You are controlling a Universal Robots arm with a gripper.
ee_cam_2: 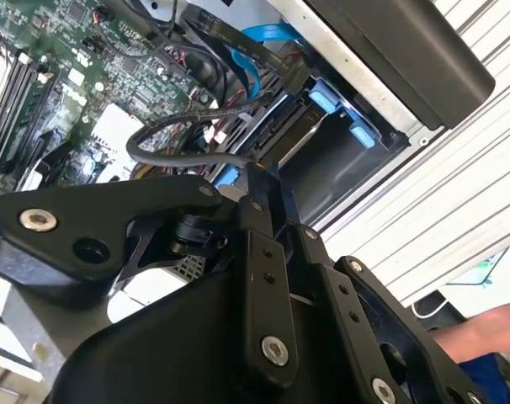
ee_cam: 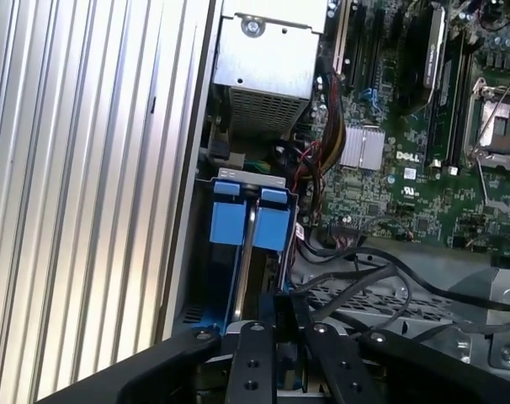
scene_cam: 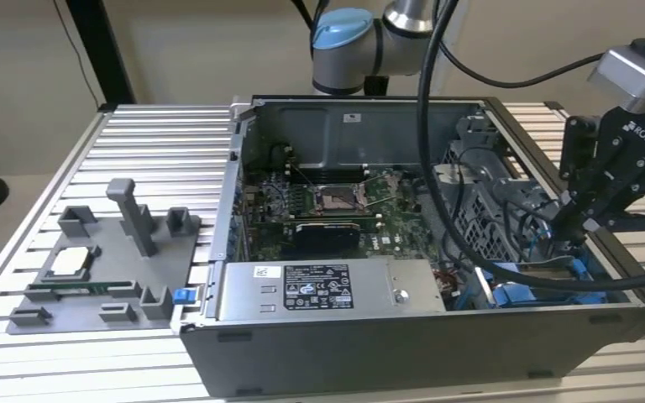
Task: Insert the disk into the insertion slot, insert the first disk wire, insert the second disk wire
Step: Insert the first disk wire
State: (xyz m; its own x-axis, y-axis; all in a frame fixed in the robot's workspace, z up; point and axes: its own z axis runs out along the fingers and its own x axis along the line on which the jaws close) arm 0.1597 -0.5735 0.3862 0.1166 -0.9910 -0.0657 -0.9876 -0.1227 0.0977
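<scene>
In the exterior view we see our gripper (scene_cam: 563,239), fingers (ee_cam: 252,358) pressed together, at three o'clock in the case (scene_cam: 412,353). The disk (ee_cam: 238,223) sits in the slot (ee_cam: 248,173).

The open computer case (scene_cam: 412,353) stands on the slatted table (scene_cam: 154,134). Inside it, the motherboard (scene_cam: 322,197) lies on the case floor and the power supply box (scene_cam: 322,290) sits against the wall nearest the exterior camera. The perforated cage (scene_cam: 502,201) lines the case's side on the exterior view's right, with the insertion slot (scene_cam: 536,290) in the near corner there, beside the power supply box. The gripper (scene_cam: 574,231) hangs over that corner. A fixture tray (scene_cam: 87,277) lies outside the case, on the exterior view's left.
</scene>
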